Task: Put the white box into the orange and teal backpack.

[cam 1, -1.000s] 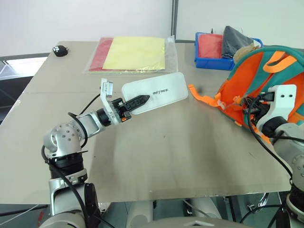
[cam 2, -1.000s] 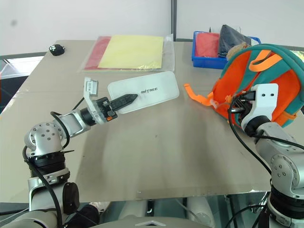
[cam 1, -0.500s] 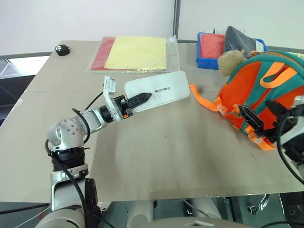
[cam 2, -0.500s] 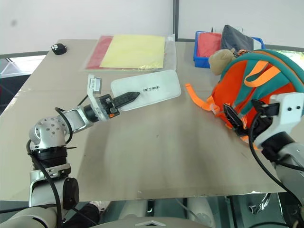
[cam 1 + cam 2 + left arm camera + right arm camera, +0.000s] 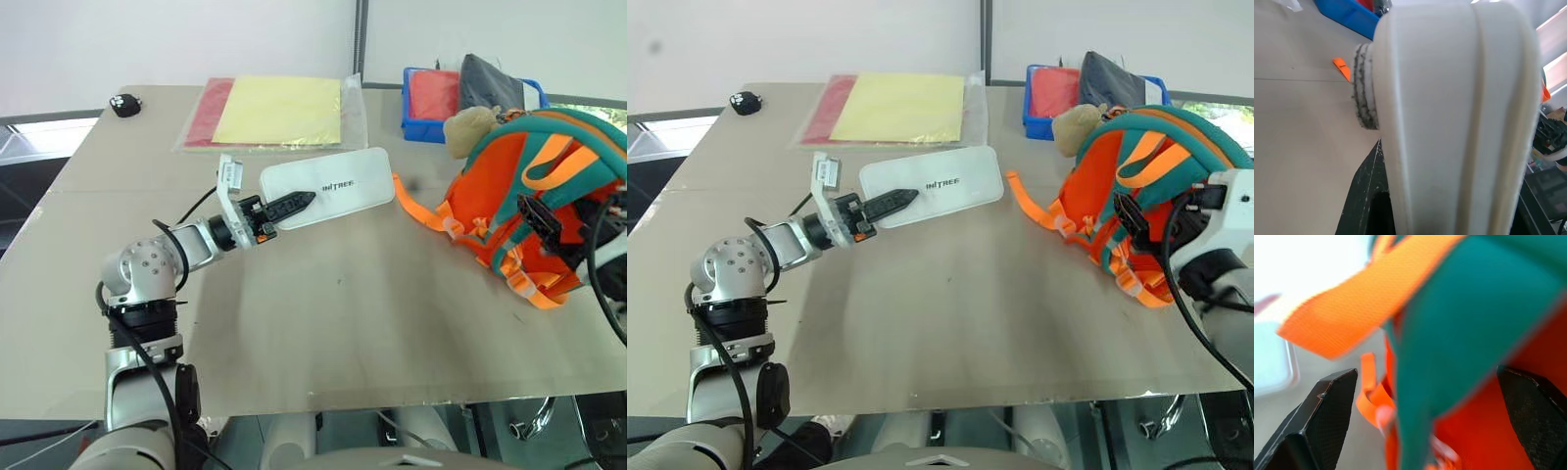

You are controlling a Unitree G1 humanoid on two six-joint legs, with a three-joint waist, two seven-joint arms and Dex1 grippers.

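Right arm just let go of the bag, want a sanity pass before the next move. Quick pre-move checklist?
1. White box gripped by left hand: ok, fingers shut on its near end.
2. Box lifted off the table: cannot tell.
3. Right hand released: ok, fingers wide, a teal strap between them in the right wrist view.
4. Orange and teal backpack upright on the table: ok.
5. Backpack opening visible and open: cannot tell.
6. Path from box to backpack: not ok, an orange strap lies across it.

The only readable text is small dark lettering printed on the top of the white box (image 5: 328,188), which appears to read "UNITREE", though the first letters are unclear. No other labels, numbers or signs can be read.
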